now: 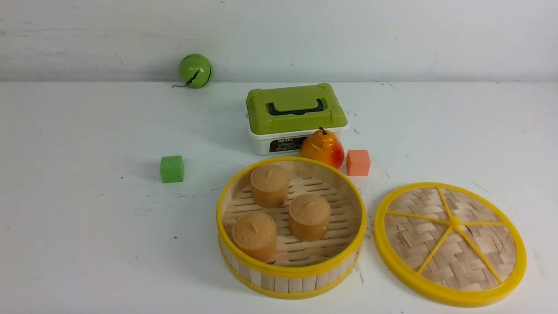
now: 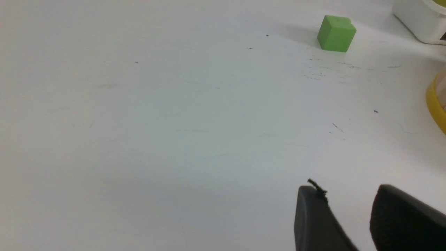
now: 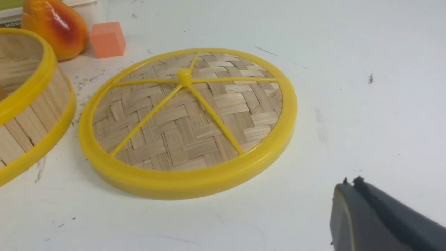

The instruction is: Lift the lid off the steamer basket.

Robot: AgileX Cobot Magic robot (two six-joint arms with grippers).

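Observation:
The steamer basket (image 1: 291, 270) stands open at the table's front centre, with three brown round cakes (image 1: 308, 216) on its slatted floor. The lid (image 1: 450, 242) lies flat on the table to its right, apart from it; it also shows in the right wrist view (image 3: 188, 122). Neither gripper shows in the front view. My left gripper (image 2: 348, 195) is open and empty over bare table, left of the basket's rim (image 2: 435, 104). My right gripper (image 3: 352, 184) is shut and empty, off the lid's near right side.
A white box with a green top (image 1: 296, 117) stands behind the basket. A pear (image 1: 322, 148) and an orange cube (image 1: 358, 162) sit between them. A green cube (image 1: 171, 168) is to the left, a green ball (image 1: 195, 70) by the back wall.

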